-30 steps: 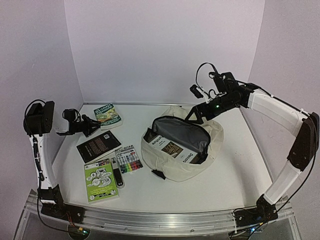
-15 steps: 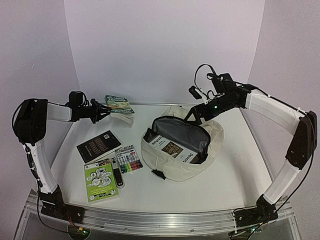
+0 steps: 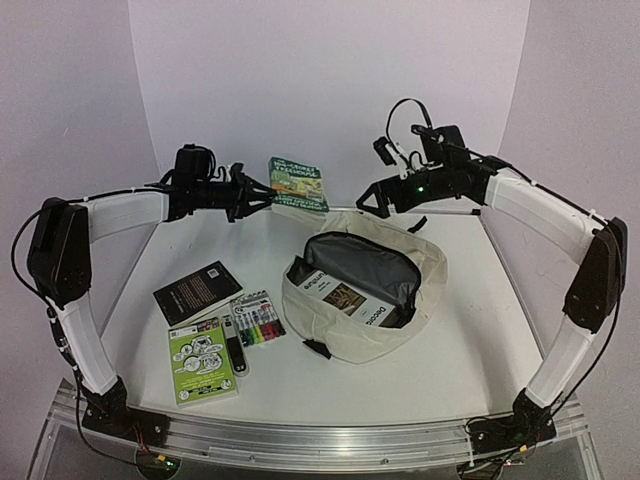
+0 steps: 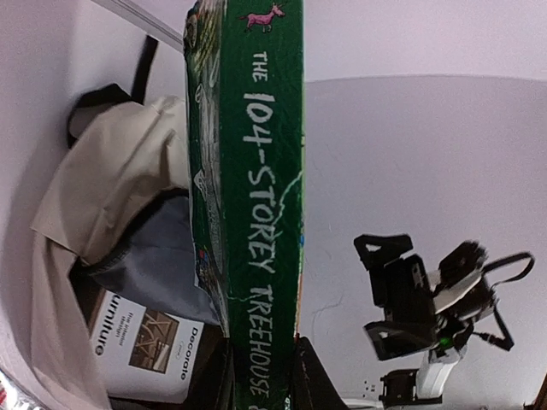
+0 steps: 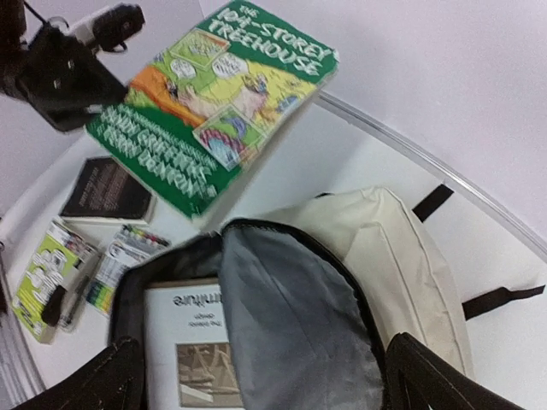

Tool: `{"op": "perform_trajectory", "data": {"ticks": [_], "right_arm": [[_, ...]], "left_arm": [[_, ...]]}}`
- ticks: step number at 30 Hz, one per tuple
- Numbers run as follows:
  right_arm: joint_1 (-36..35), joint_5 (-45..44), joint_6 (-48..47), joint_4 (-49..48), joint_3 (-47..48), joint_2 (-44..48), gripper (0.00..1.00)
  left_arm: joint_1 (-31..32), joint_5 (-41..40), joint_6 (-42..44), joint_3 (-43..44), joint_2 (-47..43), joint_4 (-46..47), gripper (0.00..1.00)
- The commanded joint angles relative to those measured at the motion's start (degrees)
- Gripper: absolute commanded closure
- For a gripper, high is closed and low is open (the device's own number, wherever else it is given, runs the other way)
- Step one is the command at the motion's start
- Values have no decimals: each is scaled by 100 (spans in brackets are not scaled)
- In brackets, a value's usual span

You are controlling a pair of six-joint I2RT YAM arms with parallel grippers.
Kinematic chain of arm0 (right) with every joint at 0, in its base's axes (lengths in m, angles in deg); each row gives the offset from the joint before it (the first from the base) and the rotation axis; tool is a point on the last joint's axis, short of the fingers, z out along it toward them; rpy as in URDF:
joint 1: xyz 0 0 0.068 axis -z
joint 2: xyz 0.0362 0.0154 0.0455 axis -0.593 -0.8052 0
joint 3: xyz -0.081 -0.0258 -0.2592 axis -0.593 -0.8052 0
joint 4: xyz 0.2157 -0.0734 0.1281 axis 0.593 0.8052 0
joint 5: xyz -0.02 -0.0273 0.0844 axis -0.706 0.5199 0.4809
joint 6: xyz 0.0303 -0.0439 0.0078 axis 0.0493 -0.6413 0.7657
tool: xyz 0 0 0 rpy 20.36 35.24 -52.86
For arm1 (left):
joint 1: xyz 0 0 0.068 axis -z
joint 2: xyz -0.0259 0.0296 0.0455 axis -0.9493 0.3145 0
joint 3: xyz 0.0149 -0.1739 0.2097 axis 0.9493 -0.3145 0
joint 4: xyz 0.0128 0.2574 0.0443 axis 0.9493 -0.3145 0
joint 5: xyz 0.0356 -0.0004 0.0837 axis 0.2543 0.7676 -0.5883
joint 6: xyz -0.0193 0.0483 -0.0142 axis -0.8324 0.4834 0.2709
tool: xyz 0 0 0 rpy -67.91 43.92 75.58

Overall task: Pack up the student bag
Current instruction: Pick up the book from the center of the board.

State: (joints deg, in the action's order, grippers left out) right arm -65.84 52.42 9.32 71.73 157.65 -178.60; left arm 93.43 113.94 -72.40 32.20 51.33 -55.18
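The student bag (image 3: 420,318) lies open at the table's middle, cream outside, grey lining (image 5: 291,325) showing, with a white book (image 3: 345,297) inside. A green book (image 3: 298,183), "The 104-Storey Treehouse", hangs in the air left of and behind the bag. My left gripper (image 3: 262,195) is shut on the book's left edge. In the left wrist view its spine (image 4: 256,213) runs up from my left gripper (image 4: 261,380), with the student bag (image 4: 111,188) below. My right gripper (image 3: 372,200) hovers open over the bag's rear edge. In the right wrist view the right gripper (image 5: 265,384) straddles the bag's opening, holding nothing.
On the table left of the bag lie a black book (image 3: 197,291), a green and white booklet (image 3: 200,360), a pack of coloured markers (image 3: 258,320) and a small black and white tool (image 3: 234,347). Walls close in behind and on both sides.
My left arm lifted the green book off the table's back left and swung it up and right toward the bag. My right gripper rose a little and shifted left.
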Motion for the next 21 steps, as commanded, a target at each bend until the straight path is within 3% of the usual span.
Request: {"op": "perform_trajectory", "data": {"ticks": [1,3,6,21], "right_arm": [[272,1193,1575,-476,783,-214,2],[371,2013,2306,-546,907,-264,2],[372,2440,3191,-1103,573,-124,2],[943,3138,3466,-1140,75,172,2]], "left_arm": [[391,376,493,639,-388,95,100],[573,498,660,879,-376,-22,100],[815,722,756,1081,-369,145,100],[1186,1112,450,2039,-244,706,100]]}}
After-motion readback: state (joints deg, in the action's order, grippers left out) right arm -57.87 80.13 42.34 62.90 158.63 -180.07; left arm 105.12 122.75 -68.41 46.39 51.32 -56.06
